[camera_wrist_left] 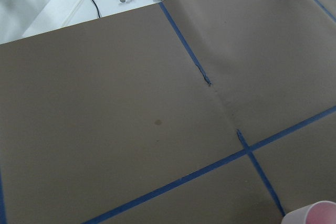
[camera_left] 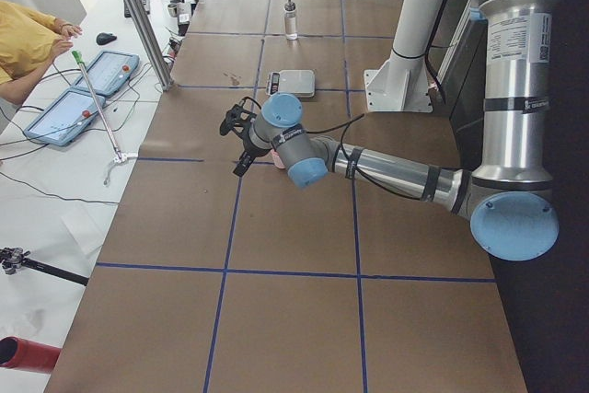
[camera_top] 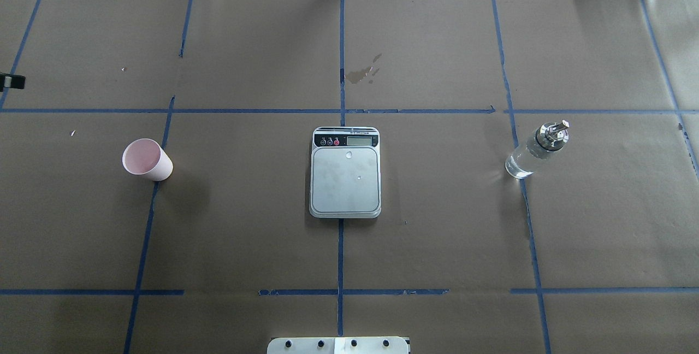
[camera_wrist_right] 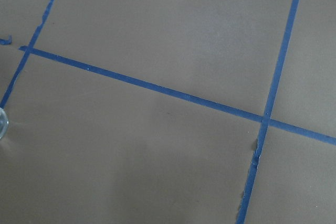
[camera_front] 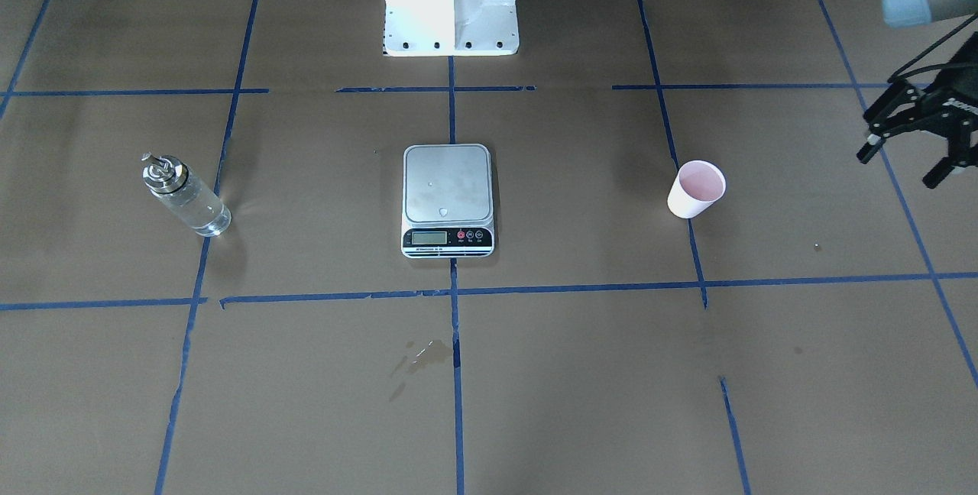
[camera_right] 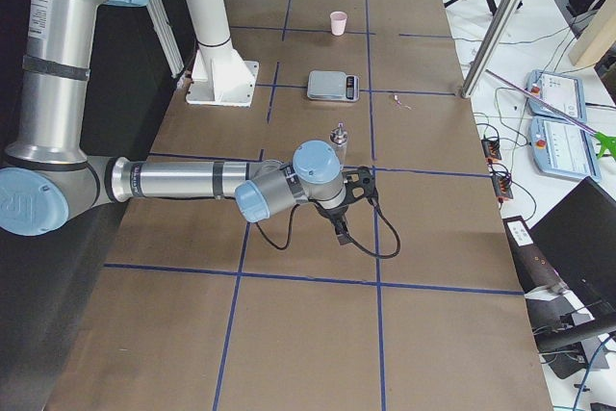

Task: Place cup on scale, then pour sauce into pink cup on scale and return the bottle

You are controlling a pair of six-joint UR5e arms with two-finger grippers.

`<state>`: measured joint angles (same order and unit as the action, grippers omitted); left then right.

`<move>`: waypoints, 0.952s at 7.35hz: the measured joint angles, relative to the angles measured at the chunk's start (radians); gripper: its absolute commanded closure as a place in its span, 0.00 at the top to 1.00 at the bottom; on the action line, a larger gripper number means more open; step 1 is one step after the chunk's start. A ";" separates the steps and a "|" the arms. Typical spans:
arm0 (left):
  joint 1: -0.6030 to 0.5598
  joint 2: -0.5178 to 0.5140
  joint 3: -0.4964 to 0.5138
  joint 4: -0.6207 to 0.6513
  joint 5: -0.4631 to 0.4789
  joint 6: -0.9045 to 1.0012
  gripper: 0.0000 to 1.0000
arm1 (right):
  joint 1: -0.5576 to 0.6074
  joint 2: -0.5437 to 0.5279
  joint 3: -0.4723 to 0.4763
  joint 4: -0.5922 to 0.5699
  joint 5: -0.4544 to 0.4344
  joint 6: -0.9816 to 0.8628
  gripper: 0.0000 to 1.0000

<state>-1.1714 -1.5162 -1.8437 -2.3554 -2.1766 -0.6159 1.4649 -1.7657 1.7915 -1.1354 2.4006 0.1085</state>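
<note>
Nearest, the left gripper (camera_front: 900, 165) hangs with fingers spread, near the cup (camera_front: 695, 191) but apart from it. A hard or off-centre pinch would likely crush or tip that light cup; it stands upright on the robot's left, empty, pale pink inside, whitish outside. Farther, the scale (camera_front: 447, 183) carries no cup; farthest, the bottle (camera_front: 187, 197) and the right gripper (camera_right: 354, 201), which is open and empty

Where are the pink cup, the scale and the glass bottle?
cup (camera_top: 145, 159): overhead exterior view, its pink inside.
scale (camera_top: 345, 182): overhead exterior view, its silver platform.
bottle (camera_top: 525, 157): overhead exterior view, its clear glass body.
</note>
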 measured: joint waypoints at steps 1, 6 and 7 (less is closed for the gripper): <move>0.094 0.002 -0.019 0.001 0.081 -0.113 0.89 | 0.000 -0.001 0.000 0.001 0.000 0.001 1.00; 0.441 -0.003 -0.030 0.007 0.374 -0.556 0.49 | 0.001 -0.012 -0.002 0.002 0.000 0.010 1.00; 0.452 -0.004 -0.025 0.007 0.384 -0.567 0.35 | 0.001 -0.013 -0.001 0.002 0.000 0.011 1.00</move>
<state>-0.7197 -1.5199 -1.8690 -2.3486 -1.7924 -1.1832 1.4664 -1.7785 1.7900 -1.1337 2.4006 0.1193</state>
